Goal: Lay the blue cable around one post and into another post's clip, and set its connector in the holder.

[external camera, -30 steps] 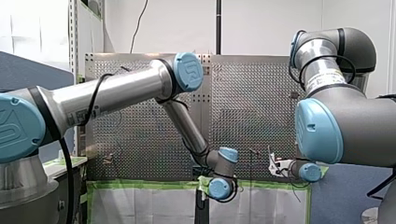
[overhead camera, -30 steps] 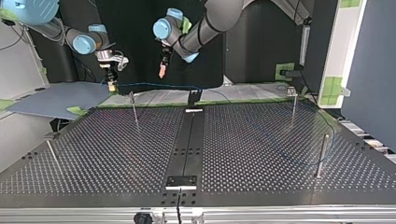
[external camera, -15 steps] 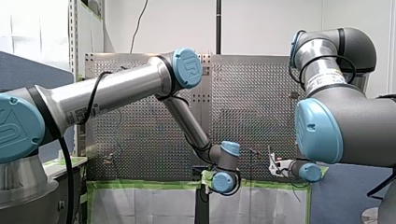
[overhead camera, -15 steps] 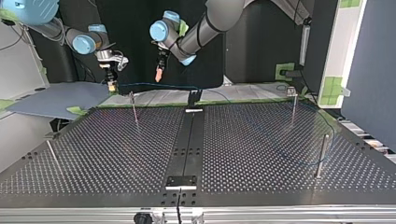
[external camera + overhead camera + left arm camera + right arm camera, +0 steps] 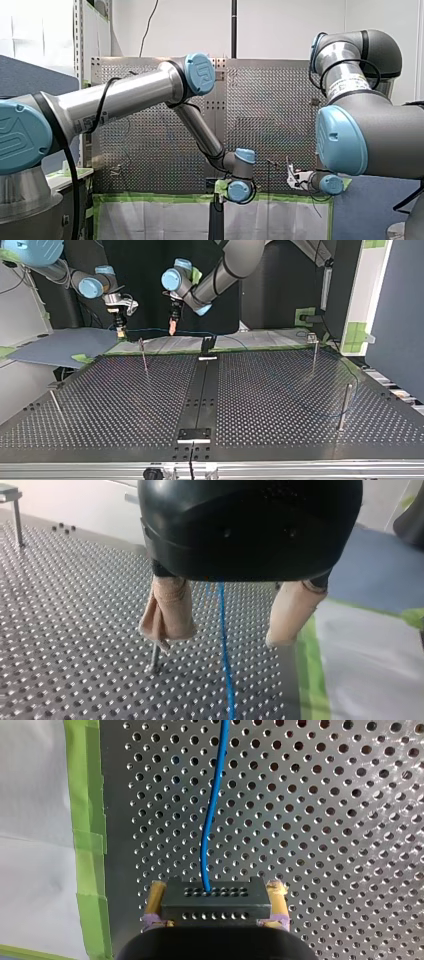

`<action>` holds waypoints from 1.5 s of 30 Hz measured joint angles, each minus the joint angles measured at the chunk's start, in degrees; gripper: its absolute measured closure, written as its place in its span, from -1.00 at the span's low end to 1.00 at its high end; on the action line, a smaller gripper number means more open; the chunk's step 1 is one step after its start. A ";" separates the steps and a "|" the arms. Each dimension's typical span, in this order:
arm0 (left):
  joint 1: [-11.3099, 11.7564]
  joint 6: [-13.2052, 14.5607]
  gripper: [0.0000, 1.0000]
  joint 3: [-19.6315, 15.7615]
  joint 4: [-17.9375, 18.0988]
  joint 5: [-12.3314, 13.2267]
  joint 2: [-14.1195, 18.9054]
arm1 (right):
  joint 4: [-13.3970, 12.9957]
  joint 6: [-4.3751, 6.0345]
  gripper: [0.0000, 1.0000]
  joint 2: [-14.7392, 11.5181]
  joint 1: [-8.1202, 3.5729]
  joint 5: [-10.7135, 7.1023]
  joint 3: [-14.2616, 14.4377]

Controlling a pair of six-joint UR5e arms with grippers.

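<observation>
- Right then, my right gripper (image 5: 217, 889) sat clamped on the connector (image 5: 215, 904), a black block pinched between its yellow pads (image 5: 157, 896).
- Out of the block's far face came the cable (image 5: 212, 810), thin and blue, running ahead over the table (image 5: 325, 820) beside a strip of green tape (image 5: 87, 820).
- Over in the top view, that gripper hung at the far left, above the table's far edge, with the connector pointing down.
- From there the cable stretched nearly level through the air towards the view's middle and passed just under my left gripper (image 5: 172, 331).
- My left gripper's beige pads (image 5: 170, 610) stood well apart and gripped nothing.
- In the left wrist view the cable showed in the gap, between the pads.
- A thin post (image 5: 155, 657) stood on the table just under one of those pads.
- Further along, the cable slipped past the black holder (image 5: 208, 345) at the far middle, on the side away from the camera.
- After that it showed only faintly, as a wide curve over the table at the view's right, near the near post (image 5: 344, 407).
- Whether it touched that post, I could not tell.
</observation>
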 joint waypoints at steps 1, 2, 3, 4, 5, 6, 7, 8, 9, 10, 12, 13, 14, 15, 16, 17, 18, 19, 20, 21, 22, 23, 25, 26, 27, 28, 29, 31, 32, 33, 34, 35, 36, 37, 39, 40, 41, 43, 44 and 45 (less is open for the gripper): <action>0.18 0.15 -1.00 0.08 0.11 -0.39 0.00 | 0.01 -0.01 1.00 0.00 0.03 0.00 0.00; 0.33 0.27 -1.00 0.12 0.19 -0.76 -0.01 | 0.01 0.00 1.00 0.00 0.06 -0.01 0.00; 0.49 0.36 -1.00 0.15 0.24 -1.18 -0.01 | 0.01 -0.01 1.00 0.00 0.09 -0.03 0.00; 0.73 0.46 -1.00 0.20 0.34 -1.77 -0.01 | 0.02 -0.01 1.00 0.00 0.11 -0.05 0.00; 0.92 0.50 -1.00 0.28 0.44 -2.15 -0.01 | 0.02 -0.01 1.00 0.00 0.12 -0.07 0.00; 1.11 0.54 -1.00 0.41 0.51 -2.43 -0.01 | 0.01 -0.01 1.00 0.00 0.13 -0.10 0.00; 1.35 0.56 -1.00 0.61 0.55 -2.69 -0.03 | 0.01 -0.01 1.00 0.00 0.12 -0.14 0.00; 1.54 0.58 -1.00 0.77 0.51 -2.83 -0.03 | -0.01 0.00 1.00 0.00 0.11 -0.18 0.00; 1.72 0.58 -1.00 0.93 0.39 -2.94 -0.04 | -0.03 0.03 1.00 0.00 0.09 -0.21 0.00; 1.94 0.58 -1.00 1.13 0.08 -3.02 -0.07 | -0.04 0.07 1.00 0.00 0.03 -0.23 0.00; 2.29 0.54 -1.00 1.36 -0.48 -3.15 -0.11 | -0.09 0.13 1.00 0.00 -0.10 -0.25 0.00; 2.52 0.51 -1.00 1.47 -0.77 -3.19 -0.12 | -0.11 0.18 1.00 0.00 -0.17 -0.27 -0.01; 2.69 0.48 -1.00 1.53 -0.93 -3.19 -0.13 | -0.12 0.20 1.00 0.00 -0.22 -0.27 0.00; 2.85 0.47 -1.00 1.56 -1.09 -3.19 -0.16 | -0.13 0.21 1.00 0.00 -0.25 -0.27 0.00; 3.05 0.45 -1.00 1.58 -1.31 -3.18 -0.19 | -0.12 0.23 1.00 0.00 -0.29 -0.28 0.00; 3.18 0.43 -1.00 1.58 -1.46 -3.18 -0.21 | -0.10 0.25 1.00 0.00 -0.32 -0.28 -0.01; 3.30 0.41 -1.00 1.58 -1.57 -3.17 -0.23 | -0.07 0.26 1.00 0.00 -0.34 -0.28 0.00; 3.47 0.39 -1.00 1.58 -1.68 -3.18 -0.25 | -0.01 0.28 1.00 0.00 -0.38 -0.27 0.00; 3.61 0.38 -1.00 1.58 -1.73 -3.20 -0.25 | 0.04 0.28 1.00 0.00 -0.42 -0.25 0.00; 3.75 0.37 -1.00 1.58 -1.76 -3.23 -0.26 | 0.09 0.26 1.00 0.00 -0.46 -0.22 0.00; 3.95 0.36 -1.00 1.58 -1.78 -3.27 -0.26 | 0.21 0.23 1.00 0.00 -0.52 -0.16 -0.01; 4.10 0.35 -1.00 1.58 -1.76 -3.29 -0.26 | 0.31 0.20 1.00 0.00 -0.58 -0.12 0.00; 4.47 0.34 -1.00 1.58 -1.57 -3.25 -0.27 | 0.61 0.13 1.00 -0.01 -0.73 -0.04 0.00; 4.60 0.34 -1.00 1.59 -1.42 -3.23 -0.27 | 0.77 0.10 1.00 -0.01 -0.81 -0.01 0.00; 4.71 0.34 -1.00 1.59 -1.26 -3.20 -0.27 | 0.95 0.07 1.00 -0.01 -0.89 0.01 -0.01; 4.81 0.34 -1.00 1.59 -0.96 -3.12 -0.28 | 1.19 0.04 1.00 0.00 -0.98 0.04 0.00; 4.85 0.33 -1.00 1.59 -0.65 -3.03 -0.28 | 1.36 0.00 1.00 0.00 -1.05 0.05 0.00; 4.90 0.29 -1.00 1.59 0.26 -2.87 -0.28 | 1.70 -0.05 1.00 -0.01 -1.17 0.09 0.00; 4.90 0.28 -1.00 1.59 0.67 -2.82 -0.28 | 1.82 -0.06 1.00 -0.01 -1.22 0.11 0.00; 4.90 0.26 -1.00 1.58 1.09 -2.77 -0.28 | 1.92 -0.07 1.00 -0.01 -1.27 0.16 0.00; 4.90 0.22 -1.00 1.59 1.69 -2.68 -0.28 | 2.07 -0.08 1.00 -0.01 -1.33 0.26 0.00; 4.90 0.17 -1.00 1.58 2.13 -2.60 -0.28 | 2.21 -0.09 1.00 -0.01 -1.38 0.36 0.00; 4.90 0.09 -1.00 1.58 2.48 -2.50 -0.28 | 2.34 -0.09 1.00 -0.01 -1.45 0.49 0.00; 4.90 -0.06 -1.00 1.59 2.84 -2.35 -0.28 | 2.48 -0.08 1.00 -0.01 -1.56 0.68 -0.01; 4.88 -0.24 -1.00 1.59 3.19 -1.97 -0.28 | 2.66 -0.02 1.00 -0.01 -1.73 0.99 -0.09; 4.82 -0.32 -0.94 1.59 3.39 -1.58 -0.28 | 2.84 0.02 1.00 -0.01 -1.82 1.21 -0.22; 4.76 -0.36 -0.94 1.59 3.55 -1.24 -0.28 | 3.03 0.02 1.00 -0.01 -1.87 1.39 -0.36; 4.63 -0.39 -0.28 1.59 3.95 -0.40 -0.28 | 3.68 -0.02 1.00 -0.02 -1.96 1.87 -0.88; 4.58 -0.37 -0.28 1.59 4.10 -0.03 -0.28 | 4.02 -0.08 1.00 -0.02 -1.98 2.09 -1.16; 4.54 -0.35 0.14 1.58 4.26 0.35 -0.28 | 4.37 -0.18 1.00 -0.02 -2.00 2.35 -1.46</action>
